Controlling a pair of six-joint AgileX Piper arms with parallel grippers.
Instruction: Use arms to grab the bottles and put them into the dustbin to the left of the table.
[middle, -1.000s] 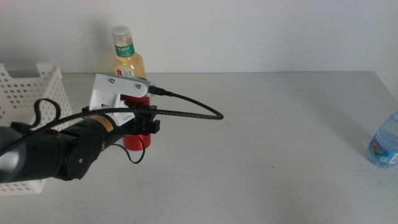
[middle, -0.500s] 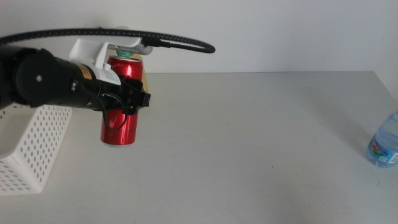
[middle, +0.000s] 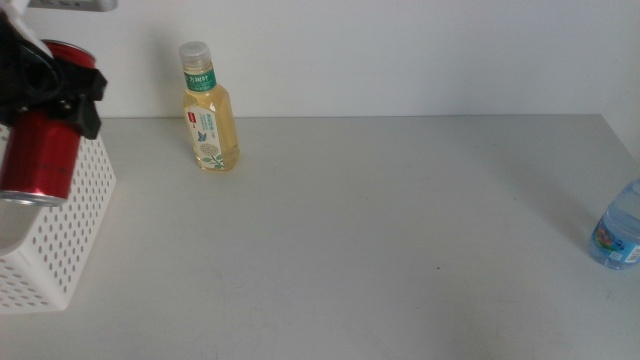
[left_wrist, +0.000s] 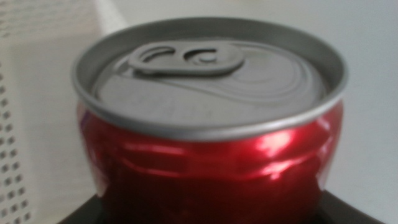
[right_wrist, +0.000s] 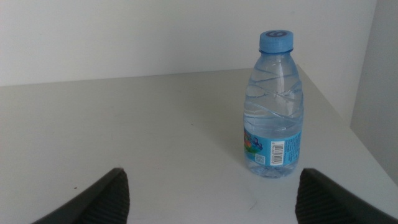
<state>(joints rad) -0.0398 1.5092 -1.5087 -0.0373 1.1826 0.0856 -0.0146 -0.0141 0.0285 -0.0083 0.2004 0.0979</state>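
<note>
Left claw (middle: 50, 95) clenched on slim red soda can (middle: 42, 150) above white perforated plastic basket (middle: 60, 235) at pale grey counter's (middle: 380, 230) left edge; right claw (right_wrist: 208, 199) wide apart, empty.

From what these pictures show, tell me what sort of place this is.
Likely a robot test bench in a lab or office: a plain pale table against a bare white wall, staged drinks, a perforated white basket at its left edge, and the left hand gripping a red can.

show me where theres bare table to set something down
The widest bare stretch of table lies between the yellow drink bottle and the water bottle. It is tight at the left edge, where the left gripper holds the red can over the basket.
</note>
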